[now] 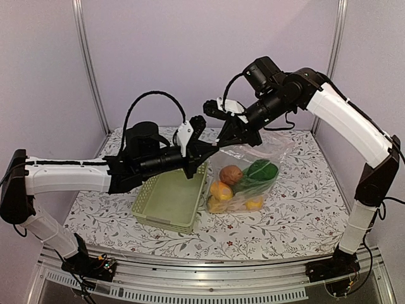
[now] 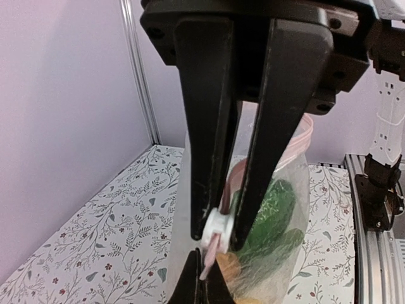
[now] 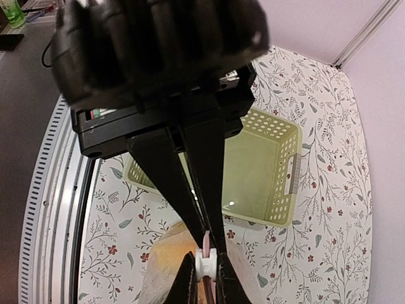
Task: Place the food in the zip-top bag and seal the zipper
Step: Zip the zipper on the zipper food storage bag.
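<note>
- Plastic zip-top bag (image 1: 278,152) sat on the worktop (image 1: 297,215), food (image 1: 231,175) inside, mouth hoisted.
- Left hand (image 2: 218,231) and right hand (image 3: 205,253) both clenched on the zipper (image 2: 305,130).
- Sealing step; next probably called for one hand running along the strip.

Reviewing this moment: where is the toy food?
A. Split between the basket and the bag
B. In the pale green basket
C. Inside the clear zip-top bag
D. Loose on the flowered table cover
C: the toy food shows through the clear bag, while the green basket beside it holds nothing and no pieces lie loose on the table.
</note>
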Controlling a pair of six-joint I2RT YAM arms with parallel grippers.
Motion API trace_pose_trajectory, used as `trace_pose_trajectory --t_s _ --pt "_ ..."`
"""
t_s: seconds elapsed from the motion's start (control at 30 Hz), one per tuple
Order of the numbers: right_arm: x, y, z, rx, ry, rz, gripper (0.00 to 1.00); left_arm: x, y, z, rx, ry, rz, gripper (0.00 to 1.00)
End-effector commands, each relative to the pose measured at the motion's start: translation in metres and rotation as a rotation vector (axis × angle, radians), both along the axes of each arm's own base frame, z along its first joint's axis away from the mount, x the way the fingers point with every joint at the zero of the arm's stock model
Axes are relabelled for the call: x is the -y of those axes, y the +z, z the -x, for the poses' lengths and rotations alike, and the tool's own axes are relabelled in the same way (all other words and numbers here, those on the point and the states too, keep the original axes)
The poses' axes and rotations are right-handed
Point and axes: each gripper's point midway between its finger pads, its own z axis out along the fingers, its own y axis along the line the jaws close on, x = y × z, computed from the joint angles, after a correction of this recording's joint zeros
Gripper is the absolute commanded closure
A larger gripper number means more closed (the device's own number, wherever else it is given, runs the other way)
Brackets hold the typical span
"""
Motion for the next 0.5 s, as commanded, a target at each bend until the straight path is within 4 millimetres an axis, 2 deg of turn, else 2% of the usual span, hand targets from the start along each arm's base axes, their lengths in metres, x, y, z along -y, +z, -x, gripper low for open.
trace_pose_trajectory --t_s 0.0,0.2,0.47 --pt "0.017 -0.019 -0.005 -0.034 -0.086 0.119 0.97 -0.016 0.003 -0.016 0.006 0.092 0.032 1.0" --pt "0.037 -0.012 -0.016 -0.033 -0.143 0.119 0.97 -0.023 0.002 -0.021 0.009 0.125 0.047 1.0" --pt "0.075 -0.01 -0.036 -0.042 -0.234 0.134 0.97 -0.03 0.006 -0.021 0.013 0.136 0.062 1.0"
